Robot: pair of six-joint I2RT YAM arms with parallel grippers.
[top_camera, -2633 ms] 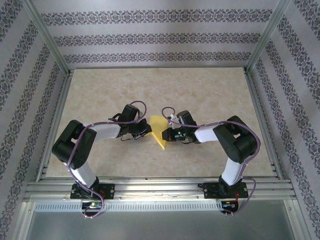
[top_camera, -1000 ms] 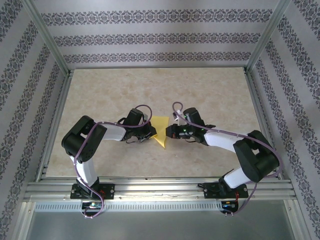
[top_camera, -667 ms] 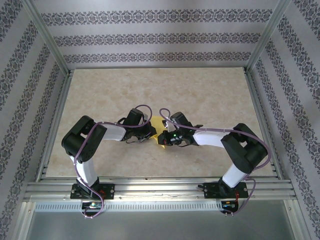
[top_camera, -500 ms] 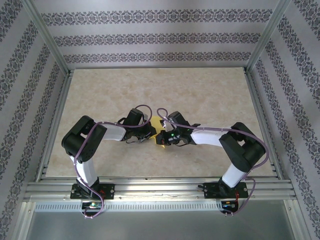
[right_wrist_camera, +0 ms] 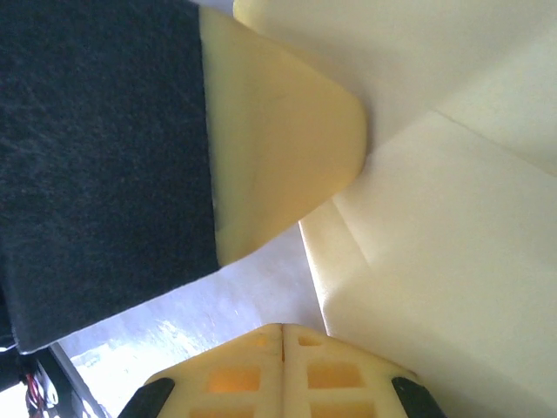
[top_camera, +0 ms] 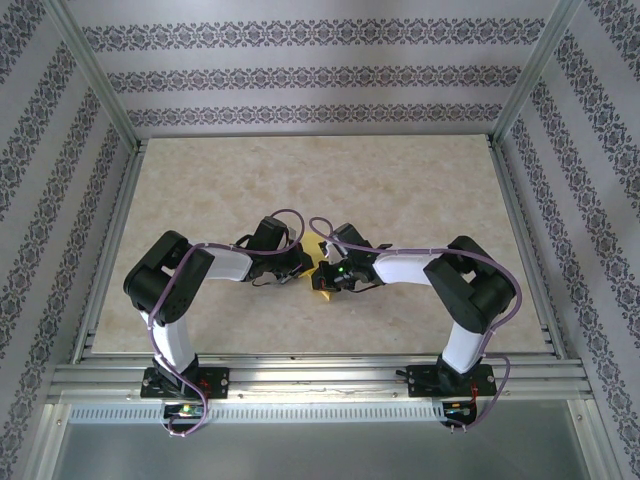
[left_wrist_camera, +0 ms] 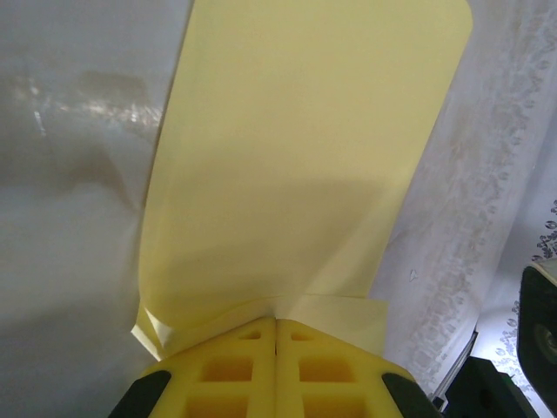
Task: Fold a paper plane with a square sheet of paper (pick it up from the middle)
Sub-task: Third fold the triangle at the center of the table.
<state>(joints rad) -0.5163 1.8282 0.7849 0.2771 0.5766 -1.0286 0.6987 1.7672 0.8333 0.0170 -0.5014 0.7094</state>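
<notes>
The yellow sheet of paper (top_camera: 321,290) lies folded in layers on the table between my two grippers; most of it is covered from above. In the left wrist view the sheet of paper (left_wrist_camera: 296,157) stretches away from my left gripper (left_wrist_camera: 276,320), whose fingers are shut flush together with their tips pressing on its near folded edge. My right gripper (right_wrist_camera: 283,326) is shut too, its tips on bare table just left of the paper's layered edge (right_wrist_camera: 435,261). From above, the left gripper (top_camera: 303,266) and right gripper (top_camera: 322,274) almost touch. I cannot tell whether the fold has the paper plane's shape.
The left gripper's yellow finger (right_wrist_camera: 278,131) and black body (right_wrist_camera: 96,157) stand close in front of the right wrist camera. The beige table (top_camera: 320,180) is ringed by an aluminium frame (top_camera: 320,375) and patterned walls.
Over the last second the right arm swung left, bringing its shut gripper over the paper right up to the left gripper. The left arm stayed put.
</notes>
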